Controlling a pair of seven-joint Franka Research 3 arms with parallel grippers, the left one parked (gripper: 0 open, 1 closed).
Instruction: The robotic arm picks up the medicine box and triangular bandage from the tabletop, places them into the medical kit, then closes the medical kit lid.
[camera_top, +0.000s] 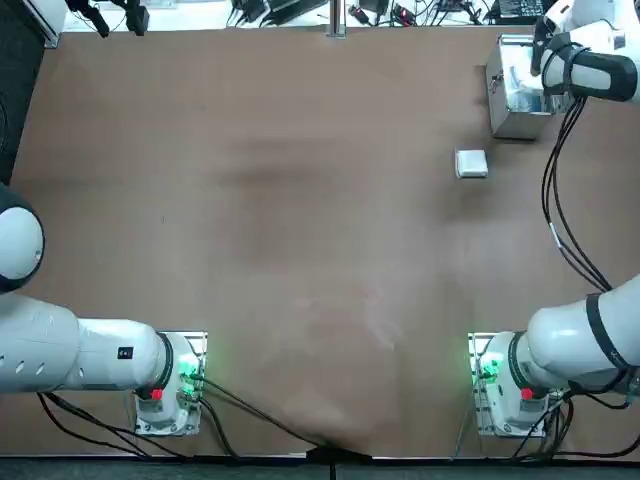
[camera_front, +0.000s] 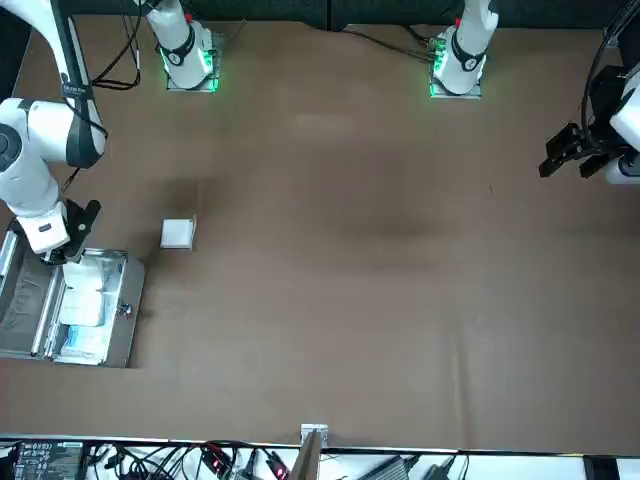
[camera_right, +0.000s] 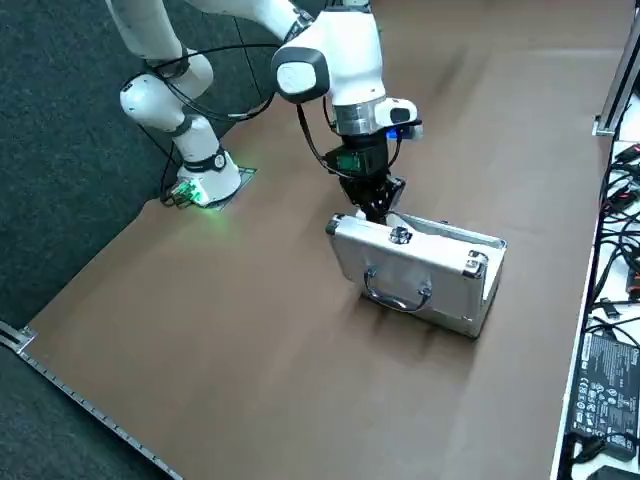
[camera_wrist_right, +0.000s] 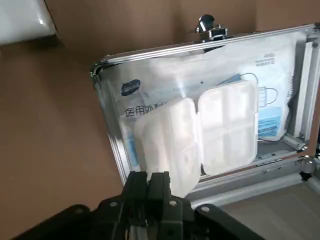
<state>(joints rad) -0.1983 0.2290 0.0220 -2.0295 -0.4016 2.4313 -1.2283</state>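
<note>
Our right gripper is over the open kit, its fingers drawn together at the near edge of the two-lobed white packet; we can't tell whether they pinch it. The packet, which we take for the bandage, lies in the kit on a printed mask pack, while the small white box sits on the table near the kit, so we judge we're finishing the first placement. Next we need to leave the packet flat, rise clear of the rim and fetch the box, closing the lid last.
</note>
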